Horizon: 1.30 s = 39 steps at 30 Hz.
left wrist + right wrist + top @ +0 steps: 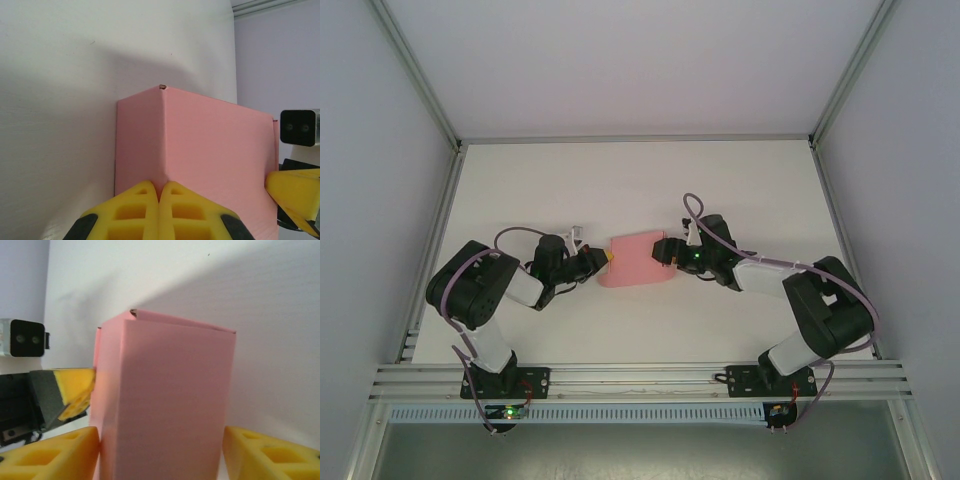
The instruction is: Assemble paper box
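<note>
Plain pink thin-card paper box (640, 262), already folded into a squared sleeve with crisp creases, with the white table (620, 180) spreading around it as I run the rig remotely. At the box's left end the left gripper (159, 192) is pinched closed on a folded edge. At its right end the right gripper (160, 437) straddles the box, jaws spread wide. I judge the walls done; whether the end flaps are tucked I cannot tell
</note>
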Each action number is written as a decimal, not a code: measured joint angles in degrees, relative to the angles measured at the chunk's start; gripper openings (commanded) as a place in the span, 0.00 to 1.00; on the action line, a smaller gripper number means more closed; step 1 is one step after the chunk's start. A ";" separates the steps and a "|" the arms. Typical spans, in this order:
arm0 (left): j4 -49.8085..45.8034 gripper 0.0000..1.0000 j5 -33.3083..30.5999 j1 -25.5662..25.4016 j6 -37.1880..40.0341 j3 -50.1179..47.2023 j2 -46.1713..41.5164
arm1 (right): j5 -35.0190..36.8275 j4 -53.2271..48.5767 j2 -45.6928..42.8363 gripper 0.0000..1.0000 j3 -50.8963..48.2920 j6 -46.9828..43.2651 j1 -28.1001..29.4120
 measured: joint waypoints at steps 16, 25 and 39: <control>-23.85 1.00 -6.05 -1.90 11.80 3.80 -18.01 | -1.18 -0.76 -7.15 0.42 -1.55 2.05 -1.29; -49.40 1.00 -23.30 -19.32 41.22 15.15 -36.13 | -0.72 -13.29 -9.92 0.41 1.01 2.08 -3.02; -59.69 1.00 -45.09 -36.65 71.08 14.49 -34.95 | -12.52 -31.91 -4.74 0.34 13.40 7.34 -5.62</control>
